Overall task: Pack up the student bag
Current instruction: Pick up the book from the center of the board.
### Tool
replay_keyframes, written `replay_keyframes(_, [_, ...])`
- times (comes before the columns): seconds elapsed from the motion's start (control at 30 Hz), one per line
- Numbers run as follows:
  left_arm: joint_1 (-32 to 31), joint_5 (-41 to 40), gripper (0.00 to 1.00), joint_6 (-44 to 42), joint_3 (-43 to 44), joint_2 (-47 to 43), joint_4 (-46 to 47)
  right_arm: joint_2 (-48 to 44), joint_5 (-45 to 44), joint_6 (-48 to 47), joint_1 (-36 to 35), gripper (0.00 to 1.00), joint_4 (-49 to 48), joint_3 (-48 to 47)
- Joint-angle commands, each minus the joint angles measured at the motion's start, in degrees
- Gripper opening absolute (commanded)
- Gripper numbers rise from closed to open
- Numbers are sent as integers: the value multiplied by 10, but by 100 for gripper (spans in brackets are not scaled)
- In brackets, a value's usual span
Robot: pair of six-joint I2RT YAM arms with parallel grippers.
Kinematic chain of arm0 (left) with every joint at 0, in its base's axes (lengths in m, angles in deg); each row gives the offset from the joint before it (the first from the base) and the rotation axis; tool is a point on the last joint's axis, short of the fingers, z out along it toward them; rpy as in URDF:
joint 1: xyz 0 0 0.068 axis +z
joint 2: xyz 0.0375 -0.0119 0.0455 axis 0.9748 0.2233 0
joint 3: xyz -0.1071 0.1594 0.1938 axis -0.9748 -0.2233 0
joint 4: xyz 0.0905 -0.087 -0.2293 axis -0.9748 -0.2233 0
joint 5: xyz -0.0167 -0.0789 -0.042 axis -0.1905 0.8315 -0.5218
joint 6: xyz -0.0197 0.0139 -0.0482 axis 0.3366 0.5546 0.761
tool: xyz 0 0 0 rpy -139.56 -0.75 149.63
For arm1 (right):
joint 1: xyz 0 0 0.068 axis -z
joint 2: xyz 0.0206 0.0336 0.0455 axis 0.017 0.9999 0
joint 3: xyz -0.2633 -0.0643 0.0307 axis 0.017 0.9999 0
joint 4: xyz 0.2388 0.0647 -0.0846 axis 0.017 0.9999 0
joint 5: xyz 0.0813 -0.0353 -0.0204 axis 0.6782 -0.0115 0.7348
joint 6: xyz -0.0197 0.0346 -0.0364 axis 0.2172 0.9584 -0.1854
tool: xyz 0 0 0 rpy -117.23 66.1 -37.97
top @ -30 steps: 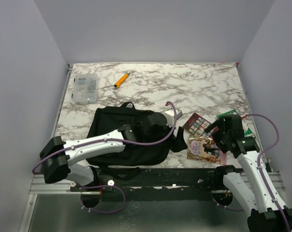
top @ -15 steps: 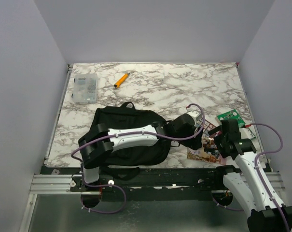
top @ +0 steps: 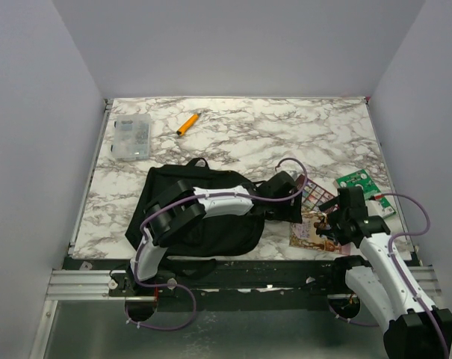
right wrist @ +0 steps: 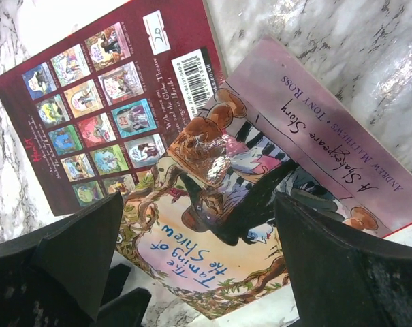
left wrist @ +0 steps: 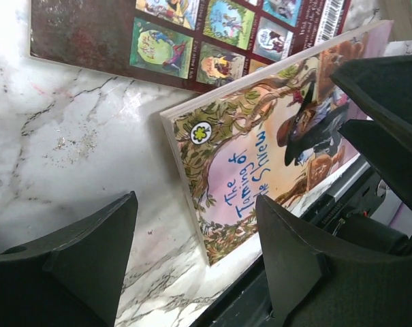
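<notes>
Marble counter (top: pixel 285 134) carries the student bag (top: pixel 203 224) at near left; left pincer (left wrist: pixel 195 252) and right pincer (right wrist: pixel 199 266) both gape wide, empty, above a paperback (left wrist: pixel 260 157).

From above, the left arm (top: pixel 211 200) lies across the student bag (top: pixel 222 233) and hides its upper right part. The contents of the clear plastic box (top: pixel 131 137) are too small to make out. The right gripper (top: pixel 332 222) covers the right side of the paperback (top: pixel 305 232). In the left wrist view, the top edge cuts off the maroon book (left wrist: pixel 90 34).
</notes>
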Motion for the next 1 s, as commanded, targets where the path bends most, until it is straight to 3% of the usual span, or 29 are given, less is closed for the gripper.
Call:
replay_keyframes(0.0, [10, 64, 70, 51, 23, 36, 35, -6, 8, 4, 1, 95, -22, 14])
replay_keyframes(0.37, [15, 112, 61, 71, 37, 87, 79, 7, 51, 0, 2, 94, -49, 27])
replay_keyframes(0.5, [22, 106, 37, 82, 22, 89, 79, 10, 84, -15, 2, 94, -72, 26])
replay_keyframes(0.63, [24, 70, 23, 54, 4, 63, 79, 33, 142, -42, 2, 94, -88, 24])
replay_keyframes(0.9, [41, 70, 0, 19, 0, 34, 100, 43, 152, -60, 1, 95, -92, 26])
replay_keyframes(0.97, [48, 63, 0, 0, -6, 16, 103, 49, 156, -69, 2, 95, -90, 19])
